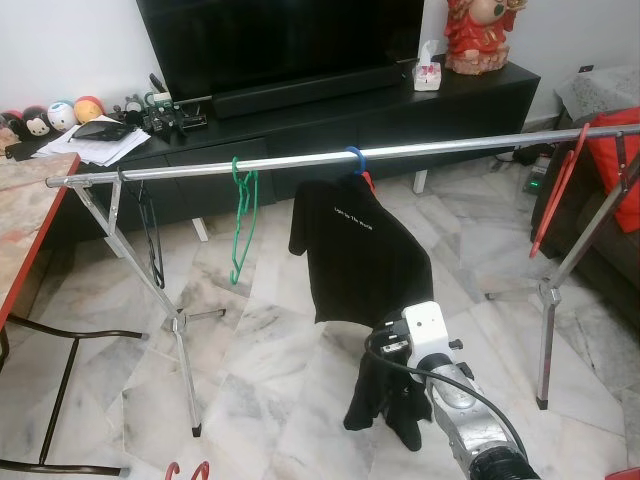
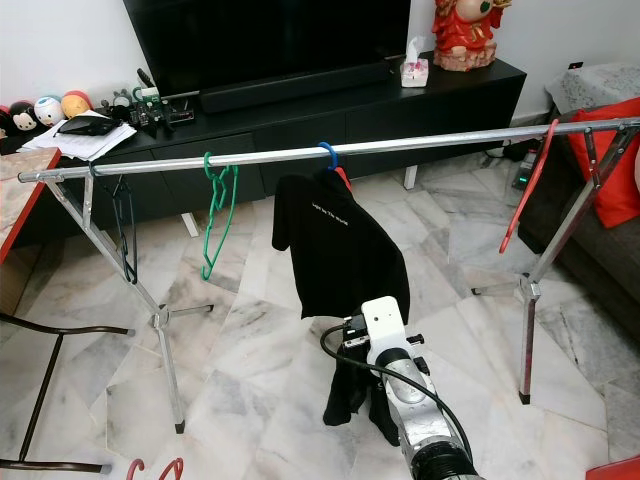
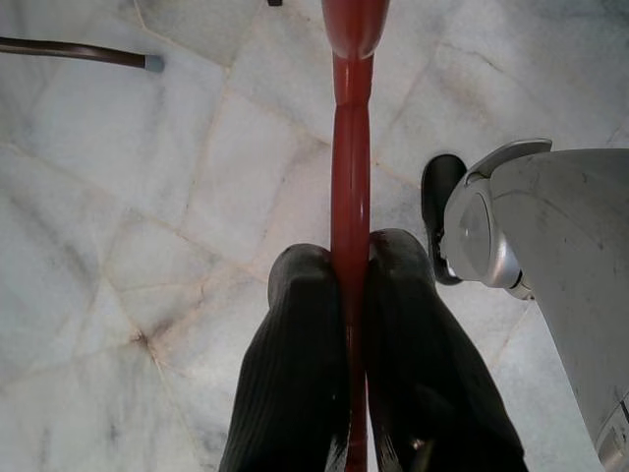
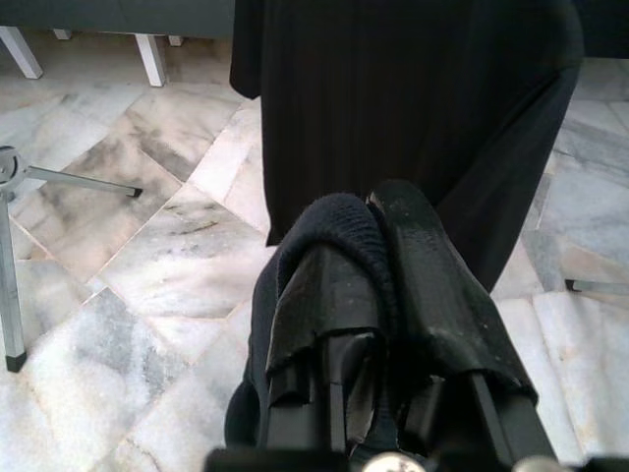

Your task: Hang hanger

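Observation:
A red hanger is pinched between the two black fingers of my left gripper, which is shut on it low over the marble floor. Its red hooked ends peek in at the bottom left of the left eye view. A silver clothes rail crosses the room ahead. From it, on a blue hanger, hangs a black T-shirt. My right gripper is below the shirt, shut on a separate dark cloth, which drapes over one finger.
The rail also carries a black hanger, a green hanger and a red hanger at the far right. Rack legs splay over the floor. A black TV console stands behind, a table edge on the left.

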Robot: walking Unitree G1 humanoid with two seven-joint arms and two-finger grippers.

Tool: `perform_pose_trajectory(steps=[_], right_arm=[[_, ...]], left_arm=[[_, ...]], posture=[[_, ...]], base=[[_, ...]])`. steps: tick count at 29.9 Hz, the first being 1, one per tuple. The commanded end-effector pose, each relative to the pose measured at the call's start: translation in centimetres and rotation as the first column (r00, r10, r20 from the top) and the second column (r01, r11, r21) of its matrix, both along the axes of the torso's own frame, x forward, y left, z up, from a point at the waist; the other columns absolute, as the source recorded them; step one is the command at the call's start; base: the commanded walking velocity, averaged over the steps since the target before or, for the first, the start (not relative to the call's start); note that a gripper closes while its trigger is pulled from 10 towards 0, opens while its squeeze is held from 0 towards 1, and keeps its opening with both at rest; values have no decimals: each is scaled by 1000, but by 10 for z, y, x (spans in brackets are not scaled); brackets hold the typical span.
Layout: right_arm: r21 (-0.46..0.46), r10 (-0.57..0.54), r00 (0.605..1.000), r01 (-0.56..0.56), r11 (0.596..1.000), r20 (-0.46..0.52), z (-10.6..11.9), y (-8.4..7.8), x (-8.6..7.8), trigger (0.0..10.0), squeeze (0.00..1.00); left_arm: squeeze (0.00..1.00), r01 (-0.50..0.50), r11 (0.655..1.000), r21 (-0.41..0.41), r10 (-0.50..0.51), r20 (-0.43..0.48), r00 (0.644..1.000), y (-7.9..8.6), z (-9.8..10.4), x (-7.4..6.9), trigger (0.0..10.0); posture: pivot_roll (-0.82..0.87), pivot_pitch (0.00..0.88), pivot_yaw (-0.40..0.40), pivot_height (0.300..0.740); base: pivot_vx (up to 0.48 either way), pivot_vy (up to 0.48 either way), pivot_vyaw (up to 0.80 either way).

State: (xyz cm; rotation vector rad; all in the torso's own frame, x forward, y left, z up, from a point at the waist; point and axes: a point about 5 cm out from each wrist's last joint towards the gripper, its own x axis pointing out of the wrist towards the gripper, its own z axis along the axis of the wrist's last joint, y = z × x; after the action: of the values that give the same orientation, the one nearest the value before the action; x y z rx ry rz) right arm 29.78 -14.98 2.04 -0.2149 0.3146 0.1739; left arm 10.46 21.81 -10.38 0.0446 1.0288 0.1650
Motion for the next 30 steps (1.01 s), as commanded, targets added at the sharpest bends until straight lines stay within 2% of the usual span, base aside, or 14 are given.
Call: perform_pose_trajectory(steps=[1,19,30], right_arm=[[12,6,1000,-6,1000,10,3,3,2,10000,0],[10,-3,1000,3,1000,8,3,2,3,10000,0],[8,-4,1000,4,1000,9,3,1,2,10000,0]], left_arm=[[0,-5,1000,11,6,-27,1000,3,-2,-7,10000],[0,4,1000,6,-4,-50,999,3,-3,-12,10000],[0,-1,1000,3,1,-50,999,3,-4,-13,10000]], posture=[[-128,0,90,732],[-134,0,89,732],[-152,0,86,732]], base=[[0,0,0],[0,0,0],[-290,0,0]])
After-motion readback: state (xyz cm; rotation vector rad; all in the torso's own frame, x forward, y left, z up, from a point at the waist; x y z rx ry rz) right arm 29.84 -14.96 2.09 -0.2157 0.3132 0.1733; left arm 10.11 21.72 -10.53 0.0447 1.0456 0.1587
